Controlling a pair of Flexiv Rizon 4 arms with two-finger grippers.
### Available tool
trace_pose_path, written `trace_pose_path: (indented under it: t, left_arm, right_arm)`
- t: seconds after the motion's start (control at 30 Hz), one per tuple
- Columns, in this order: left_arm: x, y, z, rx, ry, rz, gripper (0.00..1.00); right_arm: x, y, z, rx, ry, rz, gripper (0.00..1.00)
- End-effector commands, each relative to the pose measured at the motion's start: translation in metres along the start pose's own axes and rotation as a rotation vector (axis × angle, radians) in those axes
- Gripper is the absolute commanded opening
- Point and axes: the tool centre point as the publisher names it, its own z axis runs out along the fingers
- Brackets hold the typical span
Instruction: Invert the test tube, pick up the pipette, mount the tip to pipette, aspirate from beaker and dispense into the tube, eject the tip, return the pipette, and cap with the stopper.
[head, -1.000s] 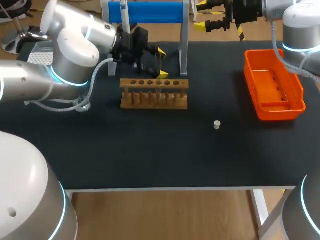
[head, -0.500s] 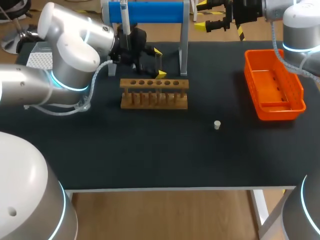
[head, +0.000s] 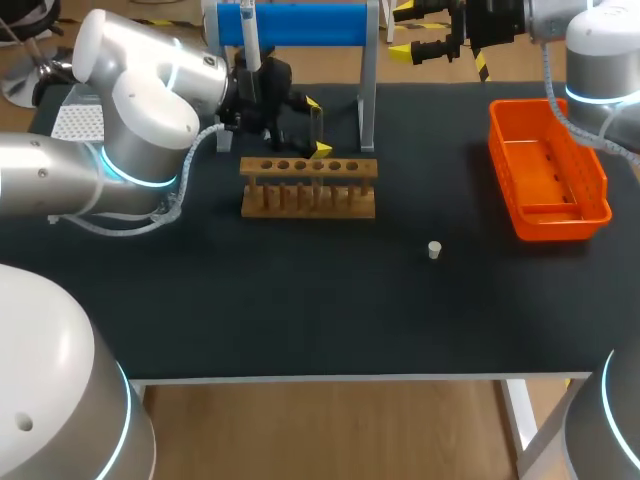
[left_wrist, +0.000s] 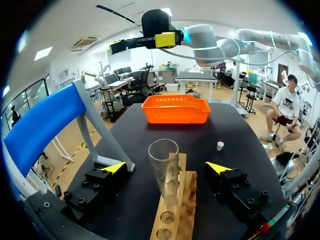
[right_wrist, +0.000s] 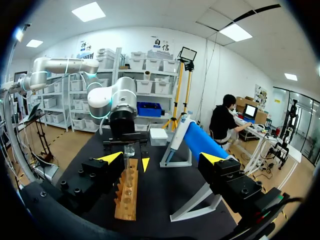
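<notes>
One small shift only: my left claw (left_wrist: 167, 168), fingers spread clear of the test tube (left_wrist: 163, 152) standing mouth-up in the wooden rack (head: 308, 185) at upper centre, has eased leftward, so inversion looks finished; right claw (head: 403, 30) hangs open, upper right.

Left arm (head: 140, 110): enters from upper left, elbow bent.
Left gripper (head: 322, 125): upper middle, fingers spread.
Right gripper (head: 408, 30): top right, fingers spread.

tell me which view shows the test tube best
Left wrist view: the test tube stands large and clear in the rack. Head view shows a faint sliver; right wrist view shows it small, far off.
</notes>
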Motion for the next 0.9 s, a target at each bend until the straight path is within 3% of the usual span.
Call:
trace_pose_path:
  t: [0.03, 0.6, 0.9]
  left_arm:
    - [0.001, 0.000, 0.000, -0.002, -0.002, -0.001, 1.00]
    - [0.001, 0.000, 0.000, -0.002, -0.002, -0.001, 1.00]
    - [0.001, 0.000, 0.000, -0.002, -0.002, -0.001, 1.00]
  right_arm:
    - [0.000, 0.001, -0.001, 0.004, 0.003, 0.001, 1.00]
    - [0.000, 0.001, -0.001, 0.004, 0.003, 0.001, 1.00]
    - [0.071, 0.003, -0.093, 0.058, -0.015, -0.039, 1.00]
